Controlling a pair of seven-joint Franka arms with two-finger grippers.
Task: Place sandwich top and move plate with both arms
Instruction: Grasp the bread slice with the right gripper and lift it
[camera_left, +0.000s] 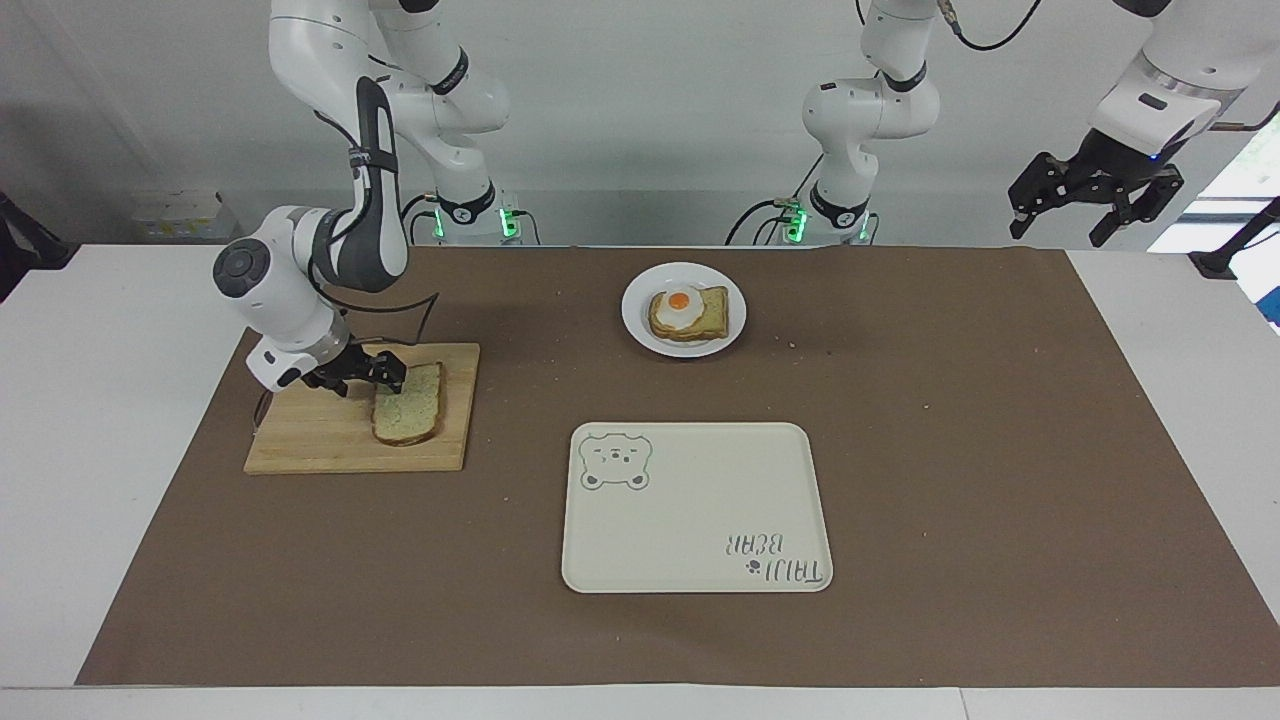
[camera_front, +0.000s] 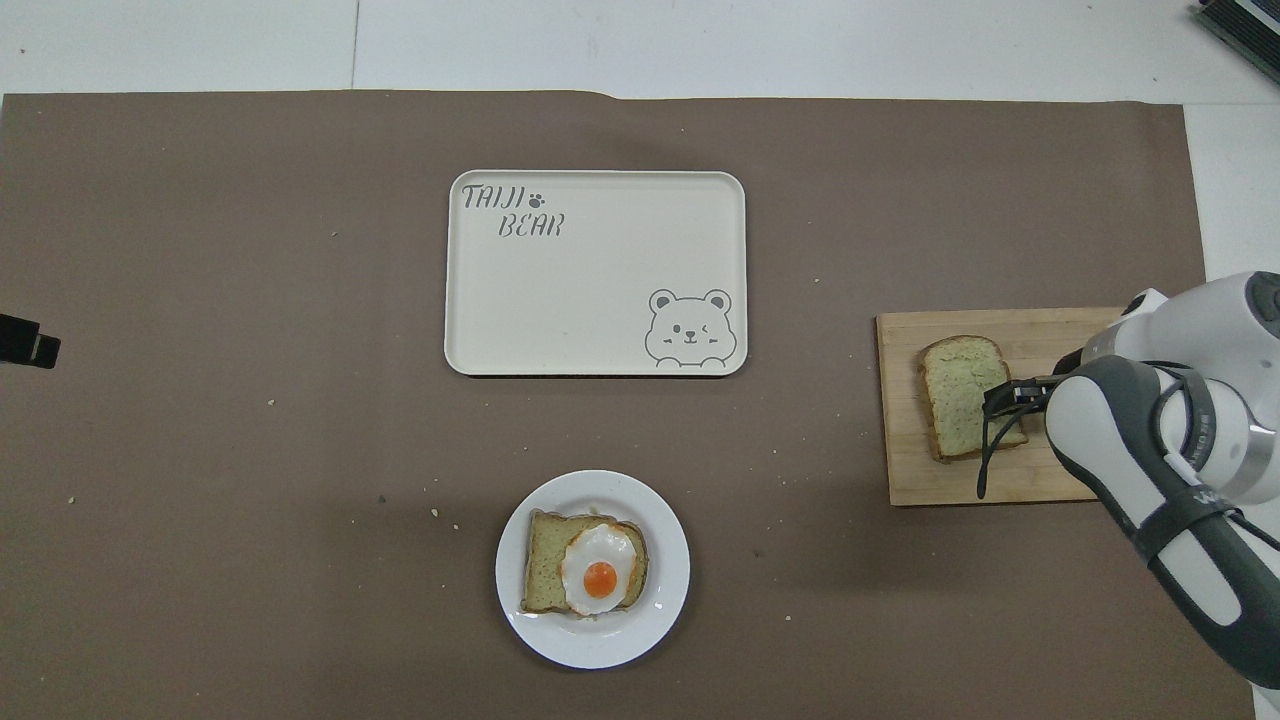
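Touching the sandwich top (camera_left: 408, 404), right claw (camera_left: 385, 378) on board (camera_left: 330, 445)

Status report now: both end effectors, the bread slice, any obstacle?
Right end effector low at bread slice on cutting board, no grip visible. Left end effector open, waiting high. Plate with egg toast unobstructed.
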